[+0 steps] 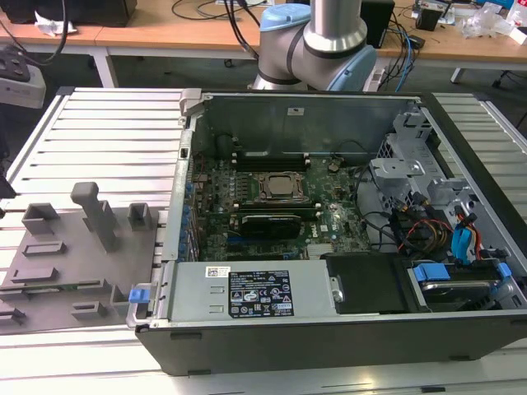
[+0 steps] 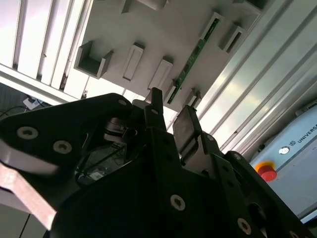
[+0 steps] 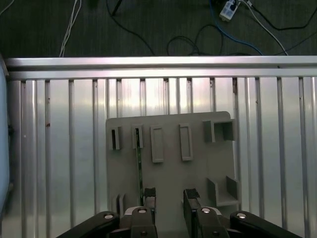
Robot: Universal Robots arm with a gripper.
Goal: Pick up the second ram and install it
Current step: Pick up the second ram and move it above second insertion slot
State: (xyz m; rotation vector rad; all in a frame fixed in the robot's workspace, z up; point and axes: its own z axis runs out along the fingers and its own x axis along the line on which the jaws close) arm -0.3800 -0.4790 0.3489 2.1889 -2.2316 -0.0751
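Note:
The second ram (image 3: 138, 163) is a thin green stick standing on edge in a slot of the grey tray (image 3: 198, 124). It also appears in the second wrist view as a green strip (image 2: 192, 59) on the tray (image 2: 148, 29). My gripper (image 3: 170, 198) hangs above the tray, open, with nothing between its dark fingers (image 3: 149, 197). The stick runs just beside one finger, outside the gap. In the second wrist view the gripper (image 2: 171, 109) is apart from the stick. In the exterior view the tray (image 1: 49, 263) lies to the left of the open computer case (image 1: 329, 214).
Inside the case lies the green motherboard (image 1: 329, 222) with a CPU socket (image 1: 278, 186), long slots (image 1: 272, 156) behind it, and cables (image 1: 428, 230) at the exterior view's right. A slatted aluminium table (image 1: 115, 132) carries everything. The arm's base (image 1: 317, 45) stands behind the case.

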